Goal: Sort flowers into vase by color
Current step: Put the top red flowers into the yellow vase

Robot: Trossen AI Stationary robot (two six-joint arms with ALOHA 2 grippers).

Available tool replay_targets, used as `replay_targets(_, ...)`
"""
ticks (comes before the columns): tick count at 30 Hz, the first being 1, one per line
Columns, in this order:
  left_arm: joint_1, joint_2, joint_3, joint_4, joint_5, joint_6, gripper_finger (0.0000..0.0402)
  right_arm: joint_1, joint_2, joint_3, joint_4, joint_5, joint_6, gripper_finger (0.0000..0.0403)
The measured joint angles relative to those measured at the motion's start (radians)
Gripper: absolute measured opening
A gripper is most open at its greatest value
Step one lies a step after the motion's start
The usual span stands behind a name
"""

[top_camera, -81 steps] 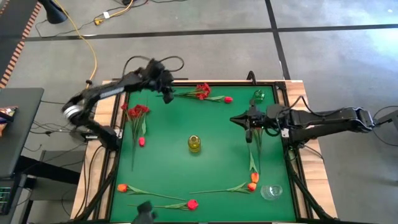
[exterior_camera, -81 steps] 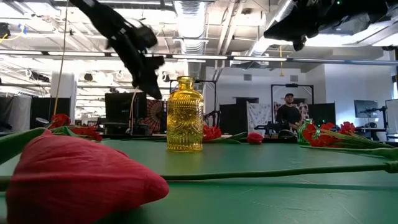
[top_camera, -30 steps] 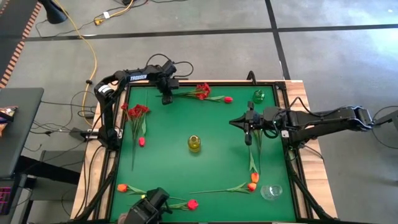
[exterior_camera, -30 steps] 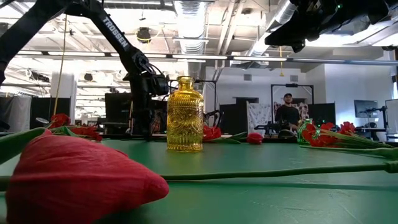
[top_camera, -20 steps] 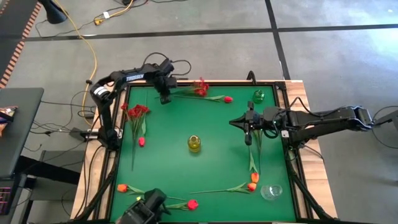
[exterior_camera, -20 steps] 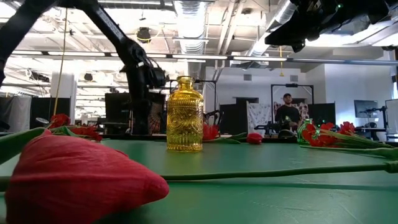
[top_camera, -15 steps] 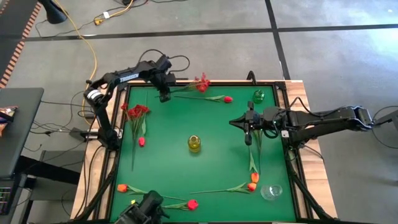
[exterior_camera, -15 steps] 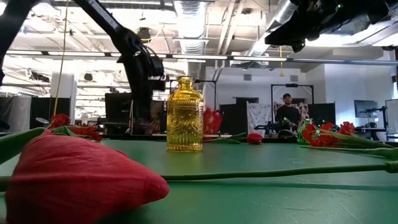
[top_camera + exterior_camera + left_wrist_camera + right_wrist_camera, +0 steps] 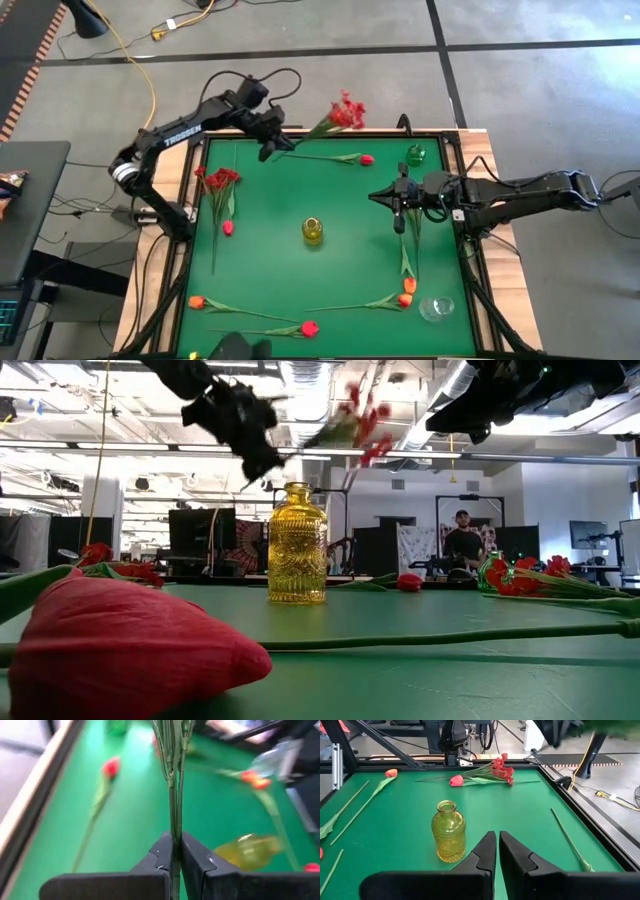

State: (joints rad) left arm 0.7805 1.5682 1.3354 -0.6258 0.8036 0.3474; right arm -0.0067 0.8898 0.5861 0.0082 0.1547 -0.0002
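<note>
My left gripper hangs over the table's far left part, shut on a bushy red sprig, which is blurred in the low view. A yellow vase stands mid-table, a green vase at the far right and a clear vase at the near right. A second red sprig and a red bud lie at the left, and a red tulip lies at the far side. My right gripper waits shut above the table's right part. My left gripper pinches the sprig's thin green stems between its two fingers, near their lower end. The stems run on ahead of the fingers. The sprig is lifted clear and slants upward, its red blossoms above the table's far edge.
Orange tulips lie at the near right. An orange tulip and a red tulip lie along the near edge. A raised rim runs round the green table. Bare green surface surrounds the yellow vase.
My left gripper has risen from the table's far edge and tipped from pointing down to a shallow slant. The red sprig, which lay flat on the table, has come up with it. Its blossoms have swung up and out over the far edge.
</note>
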Motion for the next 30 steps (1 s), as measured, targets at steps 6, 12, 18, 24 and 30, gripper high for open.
replay_targets(6,-0.127,-0.032,0.0,0.151,0.122,-0.073,0.0002,0.0,0.0,0.0,0.0,0.0,0.0,0.0049)
replay_targets(12,-0.241,-0.047,0.001,0.326,0.102,-0.158,0.0001,0.0,0.0,0.0,0.0,0.0,0.026,0.0049)
replay_targets(18,-0.319,-0.087,0.001,0.384,0.044,-0.205,0.0,0.006,0.0,0.0,-0.001,0.001,0.026,0.0049)
replay_targets(24,-0.394,-0.128,0.001,0.434,-0.036,-0.215,0.0,0.006,0.0,0.0,-0.001,0.001,0.026,0.0049)
replay_targets(30,-0.444,-0.198,-0.159,0.821,-0.105,-0.406,0.0,0.004,0.0,0.0,0.0,0.001,0.006,0.0049)
